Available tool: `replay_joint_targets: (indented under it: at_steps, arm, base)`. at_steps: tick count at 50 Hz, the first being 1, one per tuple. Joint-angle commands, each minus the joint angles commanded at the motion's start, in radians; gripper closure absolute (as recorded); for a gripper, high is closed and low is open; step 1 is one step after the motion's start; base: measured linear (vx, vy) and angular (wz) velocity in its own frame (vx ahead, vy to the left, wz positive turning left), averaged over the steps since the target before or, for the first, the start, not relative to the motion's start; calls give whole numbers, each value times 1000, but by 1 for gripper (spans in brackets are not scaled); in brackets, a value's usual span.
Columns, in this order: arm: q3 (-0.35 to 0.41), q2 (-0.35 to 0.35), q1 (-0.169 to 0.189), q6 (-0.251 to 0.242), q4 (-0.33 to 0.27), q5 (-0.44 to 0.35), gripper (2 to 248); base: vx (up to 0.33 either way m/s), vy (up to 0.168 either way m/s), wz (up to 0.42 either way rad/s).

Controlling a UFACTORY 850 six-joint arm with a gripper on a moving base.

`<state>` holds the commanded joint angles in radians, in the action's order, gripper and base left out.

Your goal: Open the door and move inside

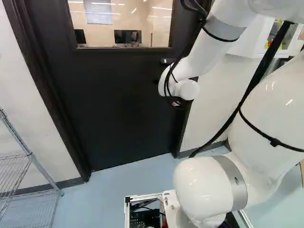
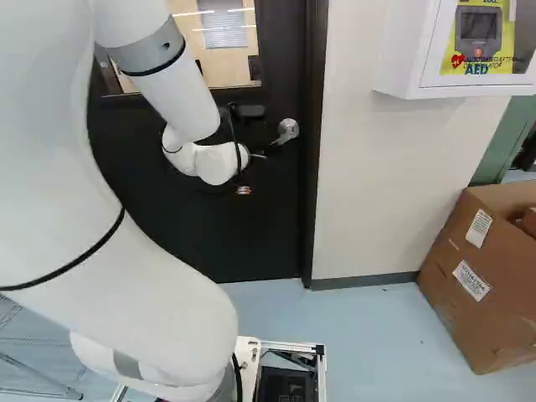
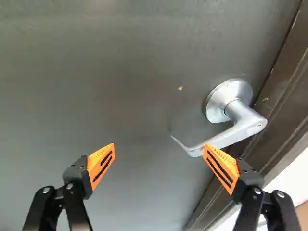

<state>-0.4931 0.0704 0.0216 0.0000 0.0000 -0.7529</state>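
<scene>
The dark door [image 1: 118,104] stands closed, with a window in its upper half. In the left base view the dark gripper [image 1: 176,102] is partly hidden at the wrist's end, in front of the door. A silver lever handle [image 2: 287,130] sits near the door's edge beside the frame. Seen from the wrist, the gripper [image 3: 160,147] is open, with nothing between its orange pads. The lever handle [image 3: 245,124] lies ahead of one finger, its lever pointing across that fingertip toward the space between the fingers. Whether lever and fingertip touch, I cannot tell.
Dark door frame [image 2: 315,159] borders the handle side. A white wall cabinet [image 2: 402,50] hangs beyond it, with cardboard boxes [image 2: 481,276] on the floor below. A wire shelf [image 1: 28,156] stands at the left of the left base view.
</scene>
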Motion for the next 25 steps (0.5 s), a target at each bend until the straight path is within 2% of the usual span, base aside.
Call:
replay_joint_targets:
  at_steps: [25]
  arm:
    - [3,-51,0,0,0,0,3]
  base:
    - [0,0,0]
